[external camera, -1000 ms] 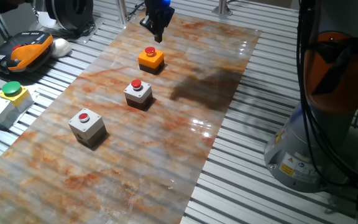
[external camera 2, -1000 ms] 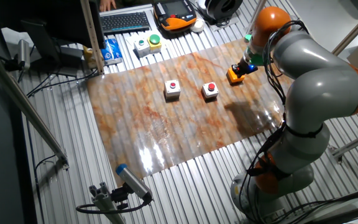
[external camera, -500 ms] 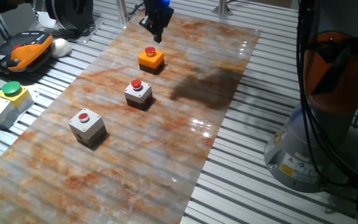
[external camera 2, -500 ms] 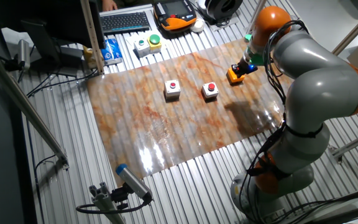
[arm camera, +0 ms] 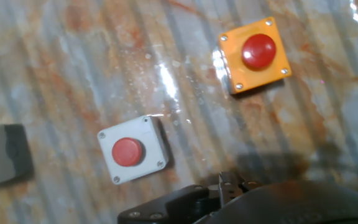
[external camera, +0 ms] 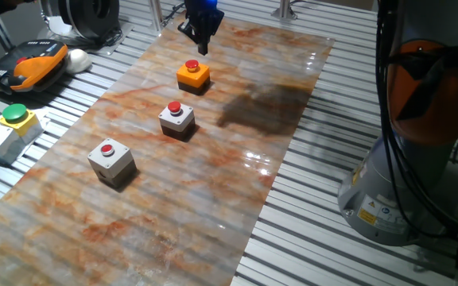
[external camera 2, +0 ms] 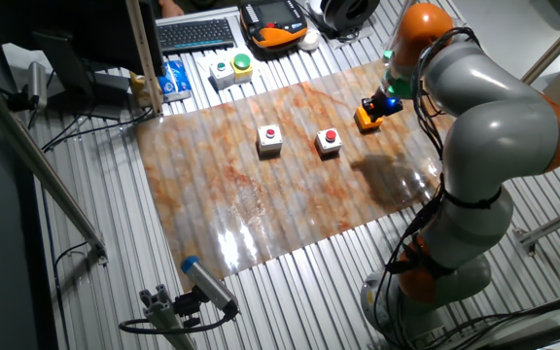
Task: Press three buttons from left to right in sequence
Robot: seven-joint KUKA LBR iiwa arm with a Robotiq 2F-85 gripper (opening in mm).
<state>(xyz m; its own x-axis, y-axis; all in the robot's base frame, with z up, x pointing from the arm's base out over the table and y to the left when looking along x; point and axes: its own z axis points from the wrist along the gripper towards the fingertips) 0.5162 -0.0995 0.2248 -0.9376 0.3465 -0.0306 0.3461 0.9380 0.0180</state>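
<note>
Orange button box (external camera: 192,75) below hand (external camera: 203,45) – finger state unclear – green-button box (external camera: 6,127) off mat

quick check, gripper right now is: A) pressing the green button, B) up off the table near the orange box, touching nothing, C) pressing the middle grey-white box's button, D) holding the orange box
B: in one fixed view the gripper hangs above and just beyond the orange box, with a clear gap to its red button and nothing between the fingers.
</note>
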